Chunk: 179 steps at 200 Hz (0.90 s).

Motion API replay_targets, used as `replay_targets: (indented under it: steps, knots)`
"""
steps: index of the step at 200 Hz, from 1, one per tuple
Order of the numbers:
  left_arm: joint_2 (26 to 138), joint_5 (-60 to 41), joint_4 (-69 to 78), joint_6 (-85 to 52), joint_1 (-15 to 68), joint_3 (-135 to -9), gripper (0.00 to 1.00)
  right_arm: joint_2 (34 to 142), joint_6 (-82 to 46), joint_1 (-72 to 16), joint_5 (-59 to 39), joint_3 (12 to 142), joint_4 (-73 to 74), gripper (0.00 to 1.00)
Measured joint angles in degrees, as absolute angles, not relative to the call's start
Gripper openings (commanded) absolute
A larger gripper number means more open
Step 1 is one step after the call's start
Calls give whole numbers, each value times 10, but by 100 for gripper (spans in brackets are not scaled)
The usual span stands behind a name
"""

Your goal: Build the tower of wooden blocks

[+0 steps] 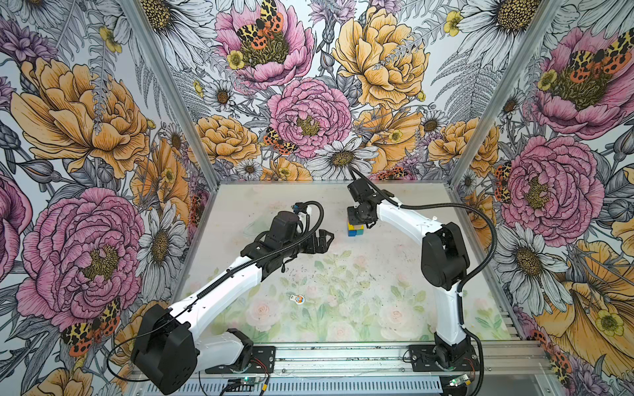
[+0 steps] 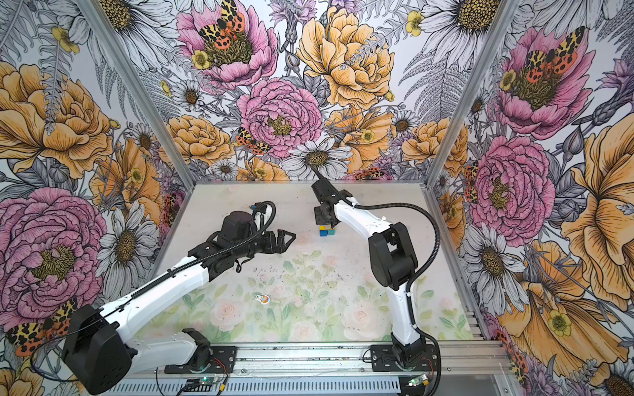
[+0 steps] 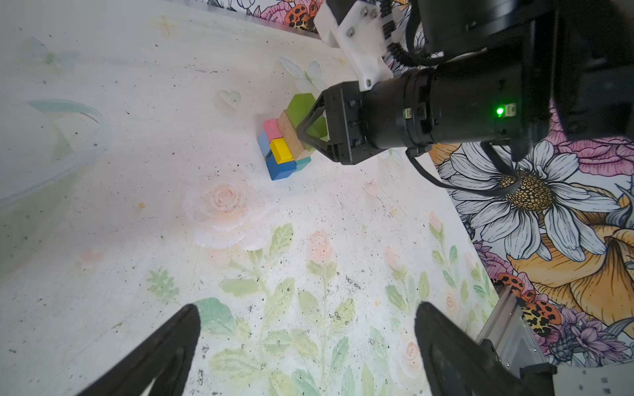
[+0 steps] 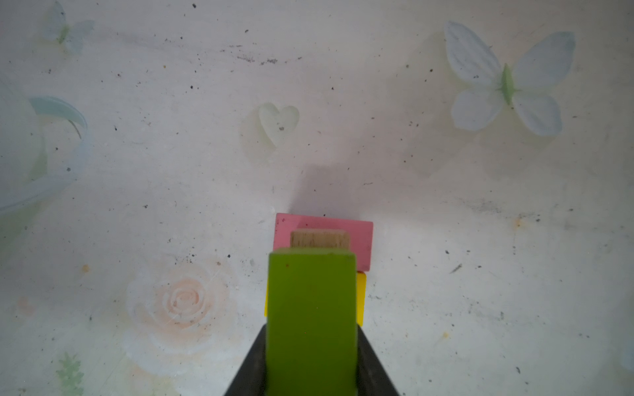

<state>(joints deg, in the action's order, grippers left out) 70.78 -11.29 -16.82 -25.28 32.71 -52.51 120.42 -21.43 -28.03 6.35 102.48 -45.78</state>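
Observation:
The tower (image 1: 355, 229) (image 2: 326, 230) stands at the back middle of the table. The left wrist view shows its wood blocks: a dark blue cube (image 3: 279, 168), a teal cube (image 3: 303, 163) and a light blue cube (image 3: 263, 144) lowest, with a yellow brick (image 3: 281, 151), a pink brick (image 3: 271, 128) and a bare-wood brick (image 3: 290, 132) above them. My right gripper (image 4: 311, 331) (image 3: 308, 130) is shut on the green brick (image 4: 311, 319) (image 3: 302, 104), held right over the bare-wood brick (image 4: 319, 239). I cannot tell if they touch. My left gripper (image 1: 329, 236) (image 3: 307, 308) stands open and empty, left of the tower.
A small round sticker (image 1: 297, 299) (image 2: 263, 299) lies on the mat near the front middle. Flowered walls close in the back and both sides. The aluminium rail (image 1: 343, 356) with both arm bases runs along the front edge.

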Motion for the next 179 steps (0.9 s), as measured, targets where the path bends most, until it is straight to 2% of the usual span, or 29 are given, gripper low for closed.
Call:
replay_targets:
  steps: [179]
  knots:
    - [710, -113, -165, -253, 327, -525, 99, 1213, -198, -274, 62, 1049, -466, 30]
